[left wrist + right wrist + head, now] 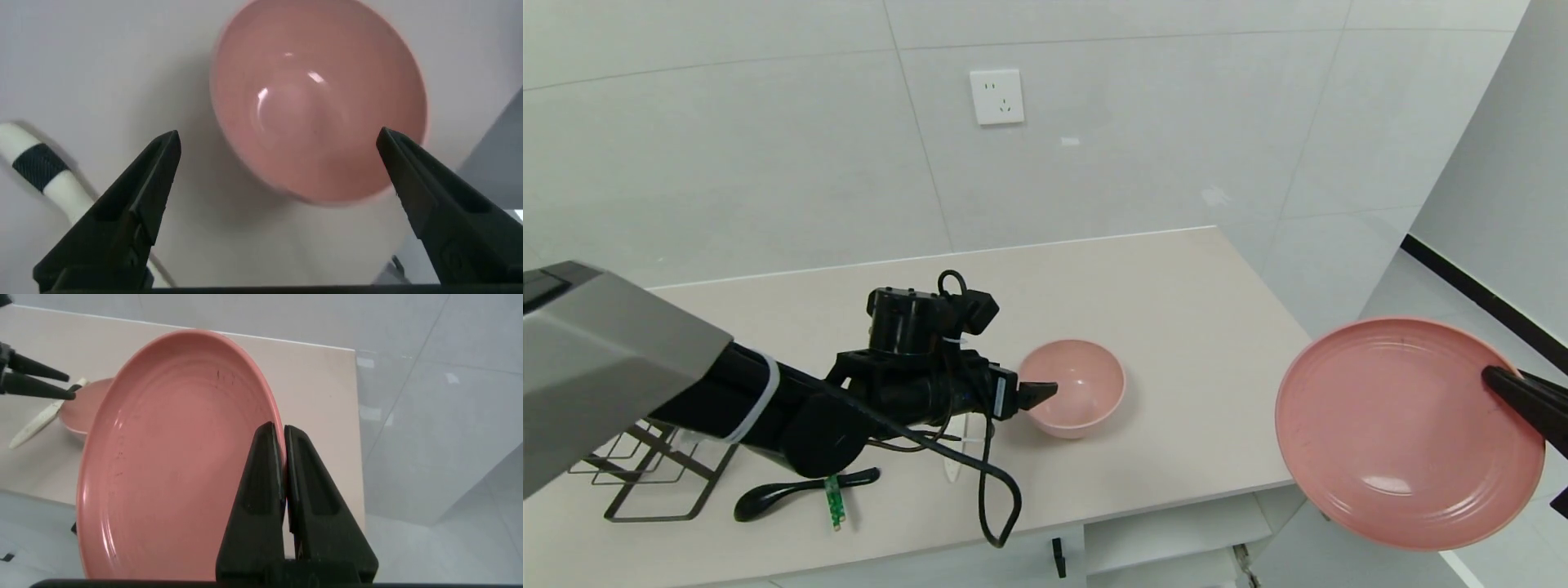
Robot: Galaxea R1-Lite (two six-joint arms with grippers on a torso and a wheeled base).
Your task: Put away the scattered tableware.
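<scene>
Countertop first: pale beige slab (pixel 1192 327) against tiled wall. Off its right-hand end, out over what looks like open floor: big round pink plastic plate (pixel 1396 433), tilted, face toward head cam. Pinched at rim by right gripper (pixel 284 437), jaws clamped tight w/ just the thin rim between.

Risk no. 1 right there. Edge grip on a wide smooth dish, lots of leverage. Any quick swing or jolt and could pivot in the pinch, slide out, drop w/ nothing under it.

Next in size: black wire rack (pixel 654 474) at counter's left front, prob. the destination. Could snag plate rim on wires if brought in at a bad angle.

Then small pink plastic bowl (pixel 1072 388), upright mid-counter. Left gripper (pixel 278 135) hovering at it, jaws spread wide, flanking both sides, no contact visible.

Risk no. 2: curved slick wall. Close off-centre and risk squirting bowl sideways toward front edge, or tipping it.

Smaller bits: black spoon (pixel 784 490) by the rack, white-handled utensil w/ black band (pixel 954 461) just beside bowl. Both under left arm, easy to knock off w/ a low sweep.
</scene>
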